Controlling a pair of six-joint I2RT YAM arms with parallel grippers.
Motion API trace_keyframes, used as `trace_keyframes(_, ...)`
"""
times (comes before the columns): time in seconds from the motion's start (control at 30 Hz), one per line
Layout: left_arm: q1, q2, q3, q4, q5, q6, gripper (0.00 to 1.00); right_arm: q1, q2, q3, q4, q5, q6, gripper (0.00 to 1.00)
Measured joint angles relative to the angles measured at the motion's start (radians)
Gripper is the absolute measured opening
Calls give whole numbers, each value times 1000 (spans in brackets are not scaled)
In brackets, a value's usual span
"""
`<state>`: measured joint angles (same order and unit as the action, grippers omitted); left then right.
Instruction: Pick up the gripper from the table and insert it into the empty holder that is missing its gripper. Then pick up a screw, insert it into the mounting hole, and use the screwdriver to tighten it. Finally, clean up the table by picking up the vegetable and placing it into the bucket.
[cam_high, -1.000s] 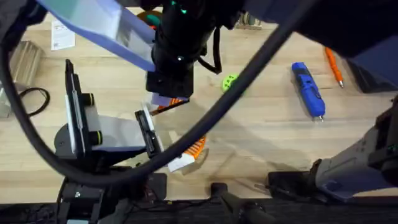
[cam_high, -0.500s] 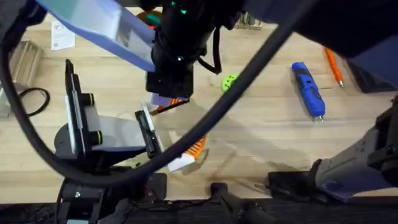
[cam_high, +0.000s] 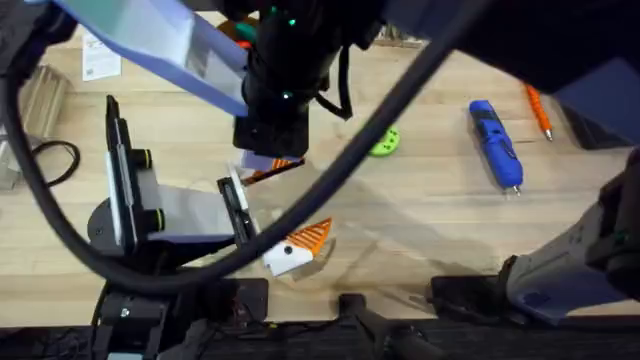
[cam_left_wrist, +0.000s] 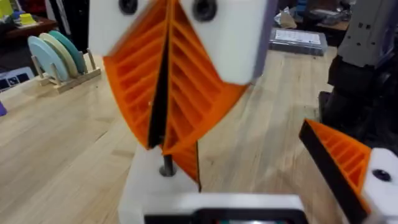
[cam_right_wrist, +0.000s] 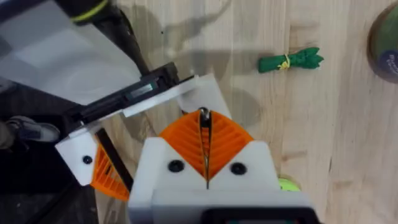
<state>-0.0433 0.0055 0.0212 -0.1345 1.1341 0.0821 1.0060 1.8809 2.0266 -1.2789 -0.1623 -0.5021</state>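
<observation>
**Screw poised over the holder, green disc still in place**

My right hand (cam_right_wrist: 204, 124) is narrow, its orange ribbed pads pinched on a thin metal screw (cam_right_wrist: 203, 114) that points down at the small white angular plastic holder (cam_right_wrist: 200, 93) on the tip of the black jaw. In the left wrist view a bit of orange ribbed plastic shows beside the screw tip; I take it to be the small orange wedge gripper (cam_left_wrist: 185, 163), already seated, though I cannot be sure. My left hand is wide open.

In the last second little has moved at the holder: the right hand has kept its place above it. The round green disc (cam_high: 385, 142) has stayed in place; only my arm's dark cable (cam_high: 330, 175) has swung a little. The screw is not yet in.

The chunky bright-blue screwdriver (cam_high: 495, 145) lies untouched toward the far right corner. The small dark-green bumpy vegetable (cam_right_wrist: 290, 61) lies on bare wood, with the round tan bucket (cam_right_wrist: 387, 43) near it but apart.
</observation>
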Motion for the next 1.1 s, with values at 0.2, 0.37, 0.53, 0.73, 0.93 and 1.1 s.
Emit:
trace_keyframes(0.2,0,0,0,0,4,-8,985,0,6,3,6,0,0,6)
trace_keyframes(0.37,0,0,0,0,6,-8,985,0,6,3,5,0,0,6)
trace_keyframes(0.53,0,0,0,0,7,-8,985,0,6,3,5,0,0,6)
trace_keyframes(0.73,0,0,0,0,6,-7,985,0,8,3,0,24,5,6)
trace_keyframes(0.93,0,0,0,0,6,-14,985,4,16,3,3,34,18,6)
trace_keyframes(1.1,0,0,-1,0,7,-10,986,10,19,3,2,27,23,6)
